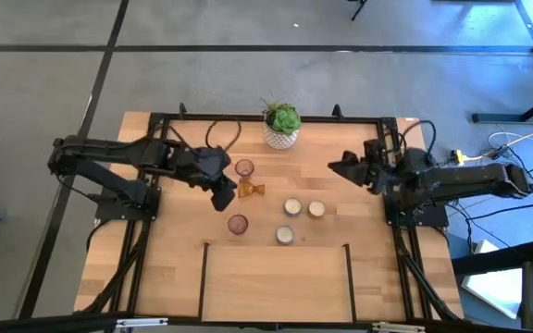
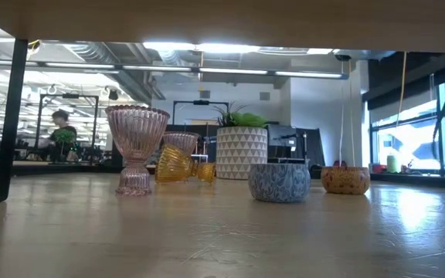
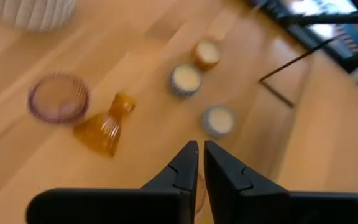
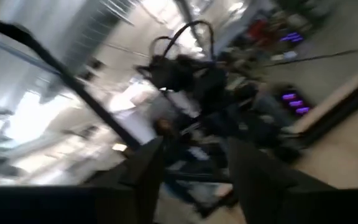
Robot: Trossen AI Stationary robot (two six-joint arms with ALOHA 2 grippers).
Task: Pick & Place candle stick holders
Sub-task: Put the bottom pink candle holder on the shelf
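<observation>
My left gripper (image 3: 201, 163): fingers pressed together, empty — above the table
Amber holder (image 1: 251, 190): toppled, at 3 o'clock of it
My right gripper (image 4: 191, 171): fingers parted, empty — raised

Table (image 1: 276, 277) front bare; plant pot (image 1: 281, 137) blocks back.

Two matte black jointed arms of boxy segments, one at the frame's left and one at its right. The left gripper (image 3: 200, 163) ends in two tapered black fingers on a broad black bar. Black cables trail behind the right arm, lower right.
</observation>
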